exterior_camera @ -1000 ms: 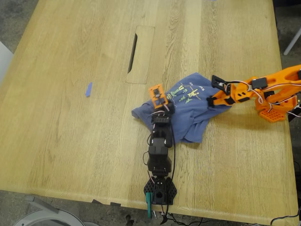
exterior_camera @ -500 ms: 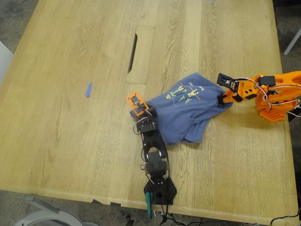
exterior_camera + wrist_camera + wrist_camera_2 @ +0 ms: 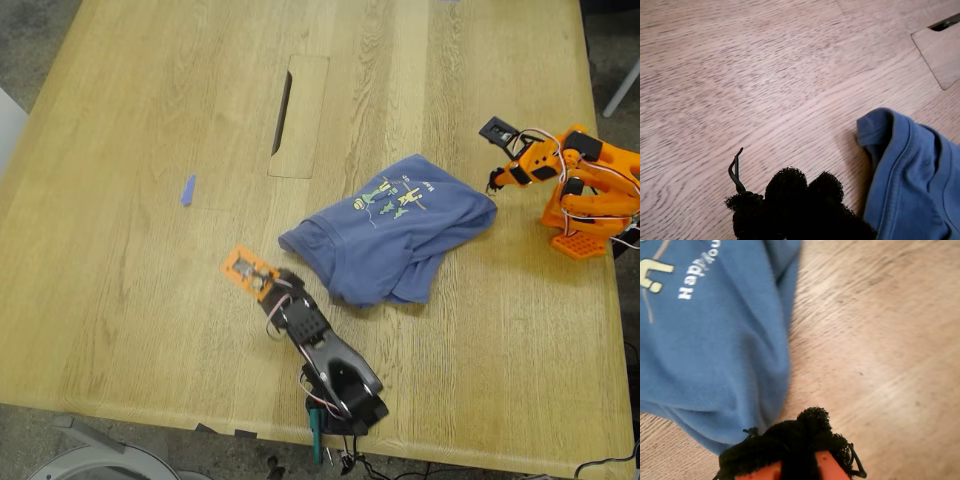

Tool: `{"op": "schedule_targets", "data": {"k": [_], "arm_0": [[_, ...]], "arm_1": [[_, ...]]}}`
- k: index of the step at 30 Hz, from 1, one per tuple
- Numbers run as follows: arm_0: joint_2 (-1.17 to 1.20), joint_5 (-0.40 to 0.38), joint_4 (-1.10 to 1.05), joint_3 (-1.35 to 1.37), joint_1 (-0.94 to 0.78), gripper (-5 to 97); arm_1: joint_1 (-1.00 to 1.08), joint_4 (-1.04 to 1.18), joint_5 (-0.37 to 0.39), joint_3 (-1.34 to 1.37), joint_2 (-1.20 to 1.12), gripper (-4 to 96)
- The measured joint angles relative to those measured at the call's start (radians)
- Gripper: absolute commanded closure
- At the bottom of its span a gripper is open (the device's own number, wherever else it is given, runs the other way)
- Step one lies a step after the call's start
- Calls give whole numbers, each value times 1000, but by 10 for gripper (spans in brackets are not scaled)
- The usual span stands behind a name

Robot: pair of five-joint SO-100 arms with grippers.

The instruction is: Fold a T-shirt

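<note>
The slate-blue T-shirt (image 3: 395,225) lies crumpled on the wooden table, its yellow-green print facing up. In the exterior view the black arm reaches up from the near edge. Its tip, my first gripper (image 3: 250,275), sits on bare wood off the shirt's left corner. In the first wrist view the dark padded fingertips (image 3: 805,192) look pressed together and hold nothing, with the T-shirt (image 3: 910,180) beside them. The orange arm's tip, my second gripper (image 3: 492,182), hovers just off the shirt's right edge. Its pads (image 3: 805,432) look shut, close to the T-shirt (image 3: 715,340).
A small blue scrap (image 3: 187,190) lies on the table (image 3: 120,300) towards the exterior view's left. A rectangular cut-out with a slot (image 3: 298,115) is set in the table beyond the shirt and also shows as the cut-out (image 3: 940,55). The orange arm's base (image 3: 585,215) stands near the right table edge.
Both grippers have let go of the shirt and drawn back. The first swung down and to the exterior view's left, the second up and to the right. The shirt lies much as before.
</note>
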Motion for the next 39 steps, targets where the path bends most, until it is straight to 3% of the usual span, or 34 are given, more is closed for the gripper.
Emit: {"op": "schedule_targets", "data": {"k": [9, 20, 24, 28, 33, 39], "arm_0": [[735, 38, 451, 222, -225, 918], [741, 120, 492, 224, -563, 918], [741, 101, 618, 224, -615, 918], [741, 49, 765, 224, -629, 918], [741, 41, 818, 222, -678, 918], [741, 97, 801, 238, -738, 918]], "arm_1": [[463, 129, -58, 87, 232, 913], [1247, 189, -158, 322, 506, 913], [1413, 219, -169, 360, 518, 913], [1598, 199, -238, 437, 517, 912], [1710, 144, -334, 531, 518, 912], [1726, 71, -341, 620, 520, 912]]}}
